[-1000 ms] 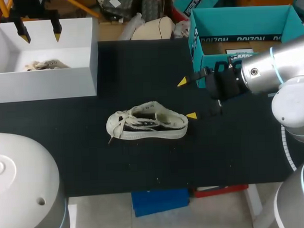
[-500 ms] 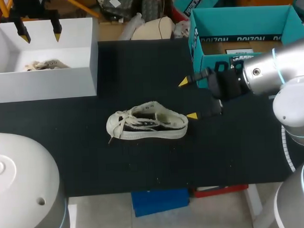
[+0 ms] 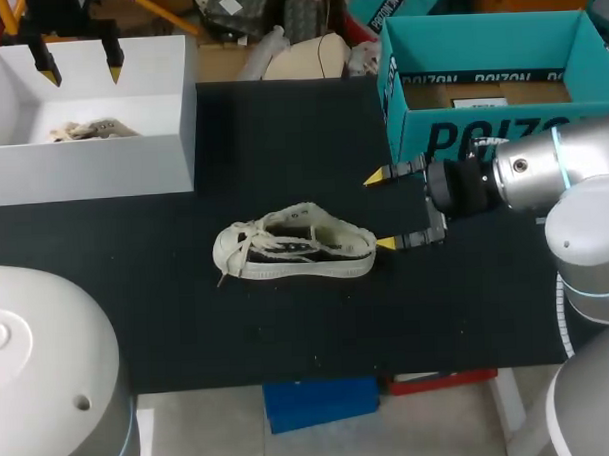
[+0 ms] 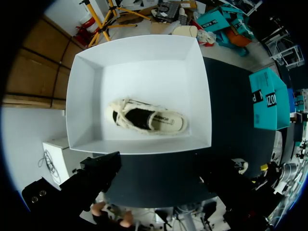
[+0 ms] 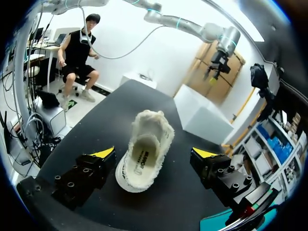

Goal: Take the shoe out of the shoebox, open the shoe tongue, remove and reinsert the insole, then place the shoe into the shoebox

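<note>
A cream low-top shoe [image 3: 293,244] lies on its sole mid-table, toe to the left, heel toward my right gripper [image 3: 381,210]. That gripper is open just off the heel, its yellow tips apart and touching nothing. The right wrist view shows the shoe [image 5: 144,159] heel-first, in line with the gap of the right gripper [image 5: 154,153]. My left gripper [image 3: 79,68] hangs open high over the white shoebox [image 3: 92,165] at the back left. A second cream shoe [image 4: 147,120] lies inside the shoebox [image 4: 202,96], below the left gripper [image 4: 161,169].
A teal cardboard box [image 3: 481,132] stands open at the back right, close behind my right arm. The black table [image 3: 281,139] has bare surface between the two boxes and in front of the shoe. Its front edge runs well below the shoe.
My right gripper has sunk a little and turned slightly, and its near tip still sits by the heel. The shoe and the left arm have not moved.
</note>
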Controlling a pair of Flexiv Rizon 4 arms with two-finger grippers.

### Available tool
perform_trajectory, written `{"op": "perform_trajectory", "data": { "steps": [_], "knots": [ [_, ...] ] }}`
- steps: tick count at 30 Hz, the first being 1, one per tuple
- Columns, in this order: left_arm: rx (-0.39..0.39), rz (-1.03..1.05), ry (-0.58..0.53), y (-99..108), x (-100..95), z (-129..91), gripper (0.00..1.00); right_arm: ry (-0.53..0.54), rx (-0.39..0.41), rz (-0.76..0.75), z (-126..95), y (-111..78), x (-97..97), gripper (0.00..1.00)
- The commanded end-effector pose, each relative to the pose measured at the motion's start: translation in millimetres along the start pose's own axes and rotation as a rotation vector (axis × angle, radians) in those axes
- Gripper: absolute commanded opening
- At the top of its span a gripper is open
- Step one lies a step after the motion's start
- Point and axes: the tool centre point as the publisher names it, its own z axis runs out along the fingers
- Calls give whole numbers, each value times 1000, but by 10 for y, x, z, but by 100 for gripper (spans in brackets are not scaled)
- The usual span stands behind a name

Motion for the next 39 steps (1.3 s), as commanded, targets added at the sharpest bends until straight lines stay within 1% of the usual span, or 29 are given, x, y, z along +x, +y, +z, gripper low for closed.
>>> {"op": "perform_trajectory", "data": {
  "steps": [1, 12, 21, 24, 33, 39],
  "knots": [
    [-1, -2, -3, 4, 6, -1, 100, -10, -23, 16, 75, -98, 47, 100],
    [-1, -2, -3, 4, 6, -1, 100, 15, -57, 99, 146, -234, 101, 100],
    [-1, -2, -3, 4, 6, -1, 100, 25, -75, 165, 260, -385, 131, 100],
    [-1, -2, -3, 4, 6, -1, 100, -14, -123, 205, 310, -424, 151, 100],
    [-1, -2, -3, 4, 6, -1, 100, 22, -106, 254, 390, -504, 196, 100],
    [-1, -2, -3, 4, 6, -1, 100, 34, -108, 294, 436, -542, 218, 100]
  ]
}}
